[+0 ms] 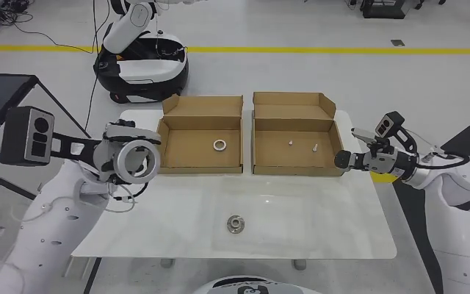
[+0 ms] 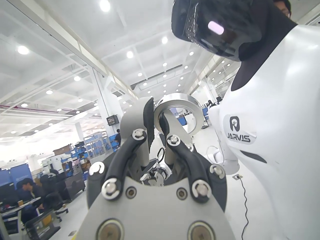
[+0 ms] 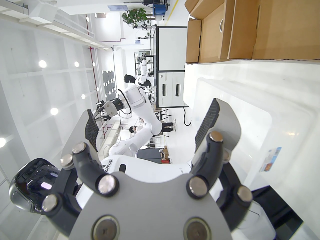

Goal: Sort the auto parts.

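My left gripper (image 1: 126,167) hangs over the table's left edge, beside the left box, shut on a large silver ring (image 1: 137,160). In the left wrist view one of its fingers (image 2: 165,126) passes through the large ring (image 2: 190,111) and the other presses its outside. The left cardboard box (image 1: 183,143) holds a smaller metal ring (image 1: 219,145). Two small screws (image 1: 291,142) (image 1: 314,147) lie in the right cardboard box (image 1: 279,147). A small flanged metal part (image 1: 235,223) rests on the white table (image 1: 308,213) near the front. My right gripper (image 3: 150,123) stands open by the right box's front right corner, holding nothing.
Both boxes sit side by side at the back of the table, flaps raised. In the right wrist view the boxes (image 3: 247,26) lie beyond the table top. Another robot (image 1: 143,62) stands on the floor behind the table. Bare table surface lies between the boxes and the front edge.
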You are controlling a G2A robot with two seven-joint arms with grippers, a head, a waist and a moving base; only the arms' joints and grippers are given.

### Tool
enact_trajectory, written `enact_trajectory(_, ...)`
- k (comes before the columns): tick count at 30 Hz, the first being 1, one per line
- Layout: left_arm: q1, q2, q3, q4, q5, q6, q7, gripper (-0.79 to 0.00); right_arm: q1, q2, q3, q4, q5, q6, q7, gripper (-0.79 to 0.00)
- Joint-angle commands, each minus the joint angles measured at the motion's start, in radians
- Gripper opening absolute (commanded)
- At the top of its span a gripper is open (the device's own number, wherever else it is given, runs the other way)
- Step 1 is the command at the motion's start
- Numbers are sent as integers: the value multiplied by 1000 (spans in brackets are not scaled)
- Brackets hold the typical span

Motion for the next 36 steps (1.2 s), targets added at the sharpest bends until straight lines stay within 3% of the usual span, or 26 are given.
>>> enact_trajectory(1, 3, 3, 3, 7, 22, 0, 1, -785, 0, 0, 0, 0, 0, 0, 0, 0)
enact_trajectory(12, 5, 7, -4, 22, 18, 0, -5, -785, 0, 0, 0, 0, 0, 0, 0, 0)
enact_trajectory(16, 19, 0, 7, 16, -23, 52, -60, -785, 0, 0, 0, 0, 0, 0, 0, 0)
enact_trajectory(20, -12, -6, 18, 52, -60, 106, -196, -785, 0, 0, 0, 0, 0, 0, 0, 0)
enact_trajectory(24, -71, -7, 23, 69, -18, 163, -429, -785, 0, 0, 0, 0, 0, 0, 0, 0)
enact_trajectory(32, -129, -23, 81, 109, -56, 231, -662, -785, 0, 0, 0, 0, 0, 0, 0, 0)
enact_trajectory(36, -213, -38, 130, 163, -96, 270, -803, -785, 0, 0, 0, 0, 0, 0, 0, 0)
